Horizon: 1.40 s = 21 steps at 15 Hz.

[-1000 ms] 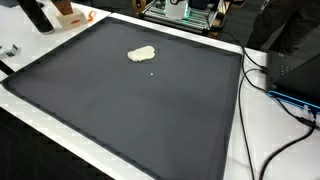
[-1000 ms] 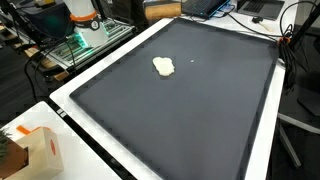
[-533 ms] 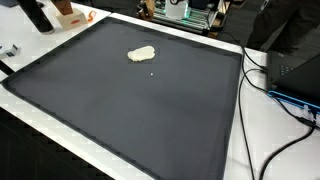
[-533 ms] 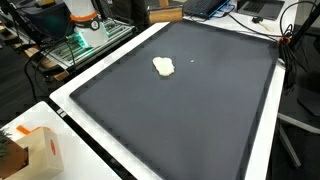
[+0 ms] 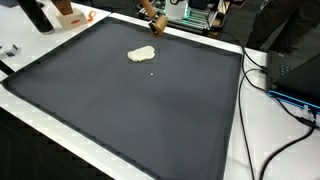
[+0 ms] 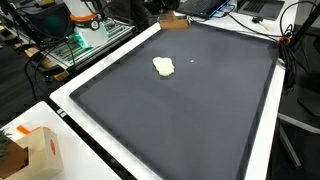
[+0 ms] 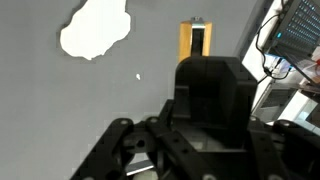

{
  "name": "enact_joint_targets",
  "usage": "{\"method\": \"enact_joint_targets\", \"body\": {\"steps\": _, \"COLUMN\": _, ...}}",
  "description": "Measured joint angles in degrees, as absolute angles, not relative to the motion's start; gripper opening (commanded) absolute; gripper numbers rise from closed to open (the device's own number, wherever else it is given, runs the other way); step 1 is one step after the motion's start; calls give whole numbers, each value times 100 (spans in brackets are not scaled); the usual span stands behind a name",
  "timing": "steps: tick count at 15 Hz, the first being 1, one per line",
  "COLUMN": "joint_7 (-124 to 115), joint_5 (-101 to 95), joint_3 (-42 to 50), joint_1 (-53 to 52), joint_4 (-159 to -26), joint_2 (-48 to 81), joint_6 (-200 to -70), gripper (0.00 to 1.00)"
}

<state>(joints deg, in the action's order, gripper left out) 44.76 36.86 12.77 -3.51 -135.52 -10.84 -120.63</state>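
A wide dark mat [image 5: 120,120] covers a white table [image 5: 105,13]. In an exterior view, black cables [image 5: 256,72] run along the table at the mat's 3 o'clock side, beside a black case [image 5: 298,68]. Further in, a tiny white speck [image 5: 152,72] lies on the mat at 5 o'clock of a cream lump [image 5: 141,54]. The lump lies flat in the mat's far half, its long axis running from 8 o'clock to 2 o'clock. Beyond it, at its 1 o'clock, near but apart, a wooden roller held by the gripper [image 5: 152,20] hangs over the mat's far edge. The fingers are pressed on that roller. In the wrist view the lump sits at 9 o'clock of the roller. Farthest, at 11 o'clock, stands a light tan box [image 5: 68,14].
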Motion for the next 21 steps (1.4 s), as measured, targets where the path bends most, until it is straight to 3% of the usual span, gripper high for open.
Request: {"method": "enact_joint_targets", "body": {"steps": 21, "joint_7": 4555, "joint_5": 4691, "joint_3": 1124, "joint_1": 470, "joint_4": -13523, "joint_2": 103, "joint_6": -11546, "gripper": 24}}
